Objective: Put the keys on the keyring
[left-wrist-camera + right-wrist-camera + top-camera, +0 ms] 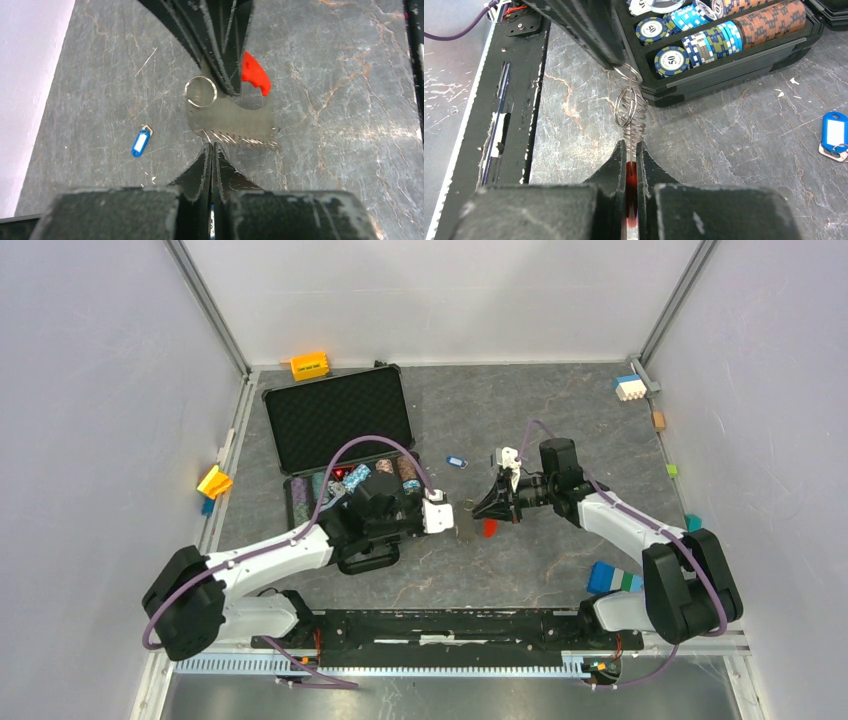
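Note:
The keyring is a flat silvery plate with a row of small rings point(235, 137), a larger ring point(200, 91) and a red strip point(256, 75). It hangs well above the table between my grippers point(489, 528). My right gripper point(631, 145) is shut on its red strip; the rings point(631, 112) stick out ahead of it. My left gripper point(212, 146) is shut, with a sliver of blue deep between its fingers and a wire ring at its tips touching the row of rings. A loose blue-headed key point(141, 141) lies on the table point(456, 461), also seen in the right wrist view point(835, 131).
An open black case point(340, 415) with rows of poker chips point(694, 40) stands left of the grippers. Blocks lie at the edges: orange point(310, 365), yellow point(214, 481), white-blue point(629, 387), blue point(612, 578). The black base rail point(450, 625) runs along the near edge.

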